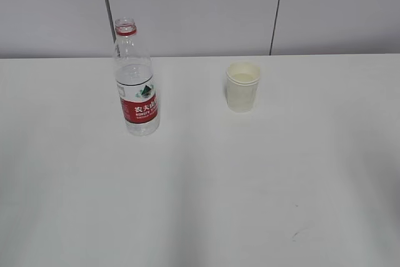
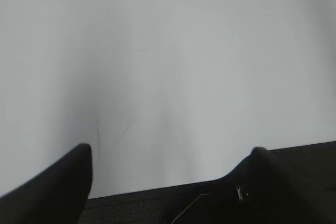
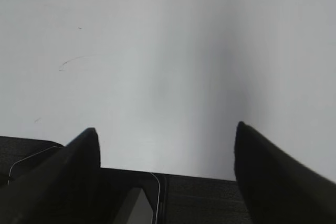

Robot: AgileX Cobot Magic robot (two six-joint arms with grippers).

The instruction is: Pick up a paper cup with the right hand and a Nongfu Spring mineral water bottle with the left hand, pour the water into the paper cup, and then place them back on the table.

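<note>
The Nongfu Spring mineral water bottle (image 1: 135, 82) stands upright and uncapped on the white table (image 1: 200, 204), left of centre, partly filled with clear water. The cream paper cup (image 1: 242, 86) stands upright to its right, with liquid showing inside. Neither arm shows in the exterior view. In the left wrist view my left gripper (image 2: 170, 153) is open and empty over the table's near edge. In the right wrist view my right gripper (image 3: 167, 129) is open and empty, also over the table's near edge. Neither wrist view shows the bottle or the cup.
A grey panelled wall (image 1: 200, 10) runs behind the table. A small dark scuff (image 1: 295, 235) marks the tabletop at the front right. Dark floor shows below the table edge in both wrist views.
</note>
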